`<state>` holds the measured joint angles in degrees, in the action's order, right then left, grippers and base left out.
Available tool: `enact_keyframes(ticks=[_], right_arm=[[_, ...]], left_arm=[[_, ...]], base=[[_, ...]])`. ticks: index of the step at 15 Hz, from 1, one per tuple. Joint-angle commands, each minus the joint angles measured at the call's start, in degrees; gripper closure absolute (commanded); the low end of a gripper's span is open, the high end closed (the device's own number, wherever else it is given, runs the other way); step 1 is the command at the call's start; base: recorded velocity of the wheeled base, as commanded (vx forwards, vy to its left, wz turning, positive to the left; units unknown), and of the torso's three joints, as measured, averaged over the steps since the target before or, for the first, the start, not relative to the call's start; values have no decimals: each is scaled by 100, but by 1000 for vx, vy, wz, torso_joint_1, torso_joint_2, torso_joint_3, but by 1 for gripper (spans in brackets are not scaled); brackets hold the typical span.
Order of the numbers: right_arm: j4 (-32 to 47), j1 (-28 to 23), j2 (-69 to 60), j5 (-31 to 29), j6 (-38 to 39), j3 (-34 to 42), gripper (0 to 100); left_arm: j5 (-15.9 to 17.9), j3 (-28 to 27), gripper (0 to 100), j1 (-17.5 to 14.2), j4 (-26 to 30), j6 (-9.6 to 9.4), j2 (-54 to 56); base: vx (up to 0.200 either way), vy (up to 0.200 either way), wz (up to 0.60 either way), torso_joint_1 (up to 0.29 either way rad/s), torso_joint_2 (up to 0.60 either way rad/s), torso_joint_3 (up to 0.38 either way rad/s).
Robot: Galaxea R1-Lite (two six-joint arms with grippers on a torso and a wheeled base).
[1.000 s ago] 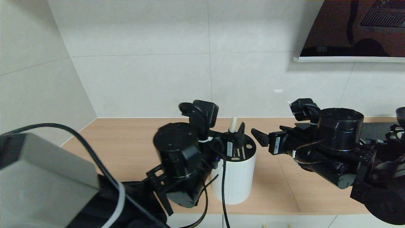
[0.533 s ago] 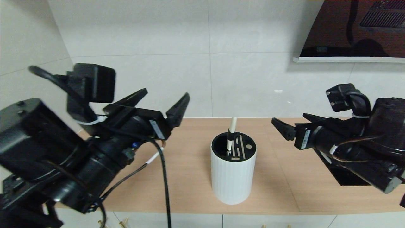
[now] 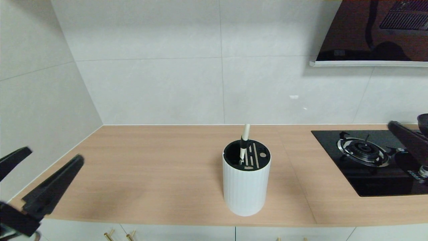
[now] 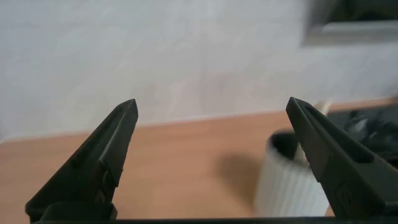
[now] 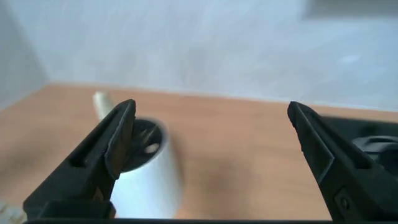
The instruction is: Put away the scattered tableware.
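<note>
A white ribbed holder (image 3: 246,187) with a black slotted top stands near the counter's front edge. A utensil with a cream and black handle (image 3: 244,142) sticks up out of it. My left gripper (image 3: 50,170) is open and empty at the lower left, well away from the holder. One black finger of my right gripper (image 3: 408,140) juts in at the right edge, over the stove. In the left wrist view the left gripper (image 4: 211,109) stands open with the holder (image 4: 289,186) beyond it. In the right wrist view the right gripper (image 5: 211,109) is open, the holder (image 5: 149,180) past one finger.
A black gas stove (image 3: 364,160) with a round burner sits at the counter's right end, under a dark range hood (image 3: 374,33). Tiled walls close the back and left. The wooden counter (image 3: 160,167) stretches bare left of the holder.
Both arms have pulled back from the holder, the left one down to the lower left, the right one out past the right edge. The utensil stays in the holder.
</note>
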<state>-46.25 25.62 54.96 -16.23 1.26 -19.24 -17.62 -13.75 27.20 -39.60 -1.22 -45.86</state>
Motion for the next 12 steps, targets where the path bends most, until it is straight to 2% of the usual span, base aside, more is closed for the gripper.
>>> enact_keyframes(ticks=[1, 2, 3, 5, 7, 8, 9, 10, 11, 12], right_arm=[[1628, -840, -2613, -3, -170, 219, 0], [2533, -1016, -3369, -3, -257, 60, 0], [3228, -1147, -3931, -3, -328, -54, 0], [4107, -1464, -4705, 49, -530, -186, 0], [4326, -2053, -4942, 251, -521, 60, 0], [4291, -2387, -5109, 322, -521, 157, 0], [4317, -2483, -5293, 550, -530, 201, 0], [4344, -2562, -5416, 691, -530, 306, 0], [4344, -2589, -5496, 682, -521, 473, 0], [4326, -2589, -5496, 700, -521, 755, 0]], left_arm=[[417, -49, 0, -1103, 2799, 8, 3048], [751, -163, 0, -1401, 3564, 8, 3707], [856, -225, 0, -1551, 4003, 25, 4068], [496, -181, 0, -1665, 3872, 183, 4015], [478, -154, 0, -1797, 3775, 175, 4015], [470, -154, 0, -2034, 3775, 183, 4015], [426, -128, 0, -2122, 3775, 183, 4015], [382, -66, 0, -2403, 3775, 183, 4068], [575, 66, 0, -2667, 3916, 122, 4472], [821, 303, 0, -2720, 4039, -36, 4586]], base=[[0, 0, 0, 0, 0, 0], [0, 0, 0, 0, 0, 0], [0, 0, 0, 0, 0, 0], [0, 0, 0, 0, 0, 0], [0, 0, 0, 0, 0, 0], [0, 0, 0, 0, 0, 0], [0, 0, 0, 0, 0, 0], [0, 0, 0, 0, 0, 0], [0, 0, 0, 0, 0, 0], [0, 0, 0, 0, 0, 0]])
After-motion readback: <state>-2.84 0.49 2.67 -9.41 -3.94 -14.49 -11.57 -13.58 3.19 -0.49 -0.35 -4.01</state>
